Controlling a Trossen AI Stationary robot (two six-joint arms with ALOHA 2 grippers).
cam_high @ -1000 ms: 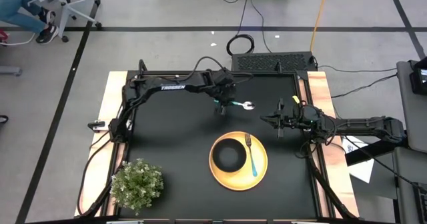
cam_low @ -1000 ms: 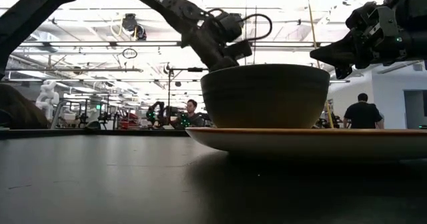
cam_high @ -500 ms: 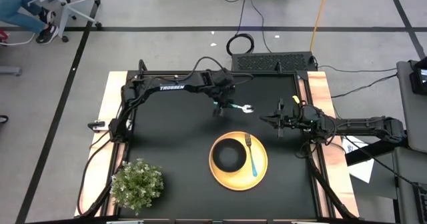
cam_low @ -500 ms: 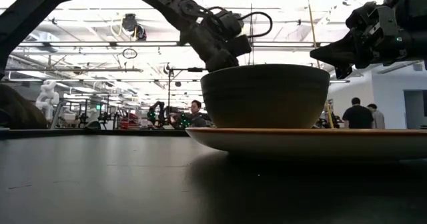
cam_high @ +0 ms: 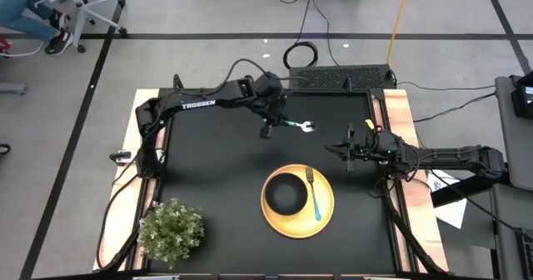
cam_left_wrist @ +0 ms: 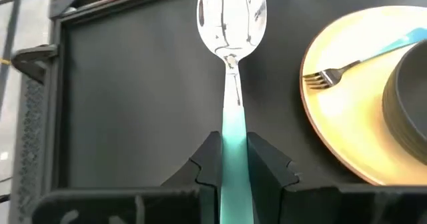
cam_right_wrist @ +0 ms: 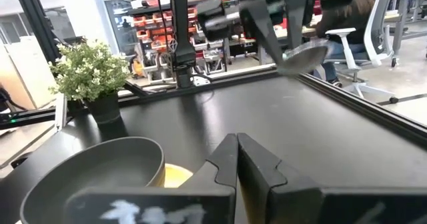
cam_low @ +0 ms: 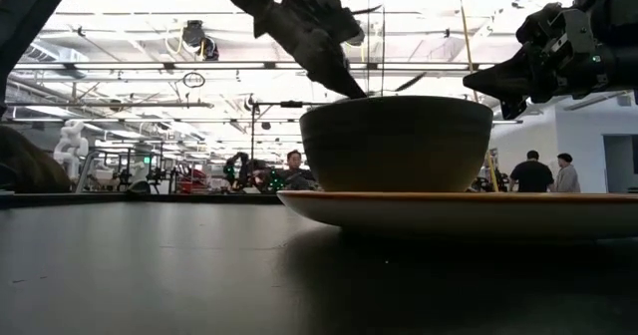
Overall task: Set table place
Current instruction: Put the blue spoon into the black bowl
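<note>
So over the last second the left gripper [cam_high: 268,128] lifted and pulled back a bit from the yellow plate [cam_high: 298,202], jaws pinching the spoon [cam_high: 297,127] by its teal handle, so it's airborne above the table [cam_high: 208,180], not placed yet. Right gripper [cam_high: 335,149] waits beside the plate, jaws pressed together. Count: one plate, one black bowl [cam_high: 285,193] and one fork [cam_high: 313,192] on it, one spoon, one plant [cam_high: 171,229].

L end effector [cam_high: 268,128] raised mid-table, clamped; R end effector [cam_high: 331,149] shut, parked at right edge.

Plate [cam_left_wrist: 347,117] and bowl [cam_left_wrist: 407,94] cut off by frame edge in left wrist view
</note>
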